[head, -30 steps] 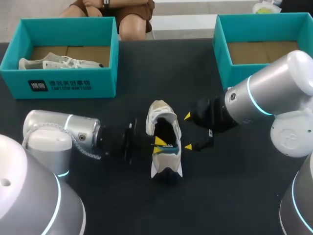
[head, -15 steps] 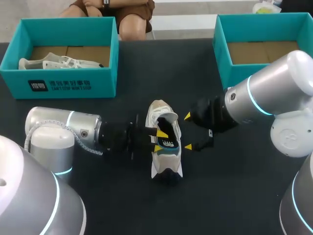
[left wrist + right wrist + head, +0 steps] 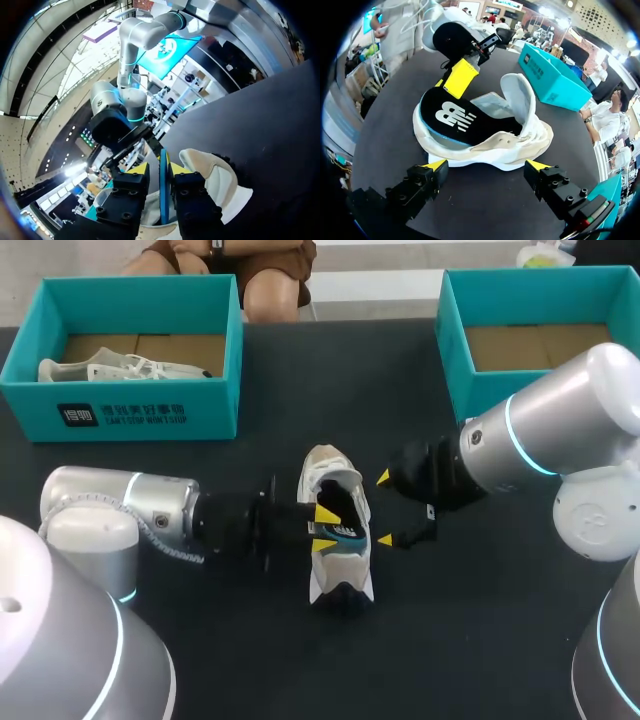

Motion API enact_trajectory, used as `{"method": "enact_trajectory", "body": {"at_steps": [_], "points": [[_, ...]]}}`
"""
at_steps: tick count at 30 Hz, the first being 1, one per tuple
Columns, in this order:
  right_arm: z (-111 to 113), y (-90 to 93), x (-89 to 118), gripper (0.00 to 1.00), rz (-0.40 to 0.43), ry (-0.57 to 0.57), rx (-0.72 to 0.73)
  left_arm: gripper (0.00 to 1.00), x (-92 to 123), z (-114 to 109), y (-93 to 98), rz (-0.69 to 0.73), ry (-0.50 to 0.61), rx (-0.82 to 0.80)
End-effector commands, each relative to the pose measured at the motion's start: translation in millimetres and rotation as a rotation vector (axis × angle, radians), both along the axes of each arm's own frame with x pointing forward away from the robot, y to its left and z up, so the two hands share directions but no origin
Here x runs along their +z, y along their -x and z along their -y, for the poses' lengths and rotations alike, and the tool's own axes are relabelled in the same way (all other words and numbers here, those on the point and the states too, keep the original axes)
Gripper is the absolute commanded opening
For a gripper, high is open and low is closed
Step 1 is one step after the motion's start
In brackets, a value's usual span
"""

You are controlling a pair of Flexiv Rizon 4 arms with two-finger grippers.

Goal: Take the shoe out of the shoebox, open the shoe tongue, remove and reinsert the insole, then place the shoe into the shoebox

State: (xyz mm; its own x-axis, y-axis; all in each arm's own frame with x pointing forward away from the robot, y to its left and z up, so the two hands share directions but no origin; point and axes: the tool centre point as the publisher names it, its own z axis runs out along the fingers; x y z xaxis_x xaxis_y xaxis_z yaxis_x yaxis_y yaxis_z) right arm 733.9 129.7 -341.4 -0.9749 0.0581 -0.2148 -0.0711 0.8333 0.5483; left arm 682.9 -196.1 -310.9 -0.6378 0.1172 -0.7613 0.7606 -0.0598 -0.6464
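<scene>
A cream sneaker lies on the black table, toe toward the far side, its tongue folded up. A black insole with a blue rim rests on top of the shoe, its heel end sticking out over the collar. My left gripper comes in from the shoe's left and stands open. The insole's edge is between its fingers with a small gap on each side. One left finger shows above the insole's heel end. My right gripper is open beside the shoe's right flank, its tips spaced along that side without touching.
A teal shoebox at the far left holds a white shoe. Another teal box at the far right shows only a cardboard floor. Both arms lie low on either side of the sneaker.
The left gripper's fingers were pinched together on the insole and have spread apart around it. Shoe and right arm have not moved.
</scene>
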Motion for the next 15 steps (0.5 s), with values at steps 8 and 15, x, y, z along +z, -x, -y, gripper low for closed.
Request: {"method": "enact_trajectory", "body": {"at_steps": [8, 15], "points": [[-0.5, 1.0, -0.7, 1.00, 0.001, 0.000, -0.002, 0.00, -19.3, 5.3, -0.7, -0.018, -0.038, -0.014], [-0.5, 1.0, -0.7, 1.00, 0.001, 0.000, -0.002, 0.00, -24.7, 0.0, -8.7, -0.033, -0.062, 0.000]]}}
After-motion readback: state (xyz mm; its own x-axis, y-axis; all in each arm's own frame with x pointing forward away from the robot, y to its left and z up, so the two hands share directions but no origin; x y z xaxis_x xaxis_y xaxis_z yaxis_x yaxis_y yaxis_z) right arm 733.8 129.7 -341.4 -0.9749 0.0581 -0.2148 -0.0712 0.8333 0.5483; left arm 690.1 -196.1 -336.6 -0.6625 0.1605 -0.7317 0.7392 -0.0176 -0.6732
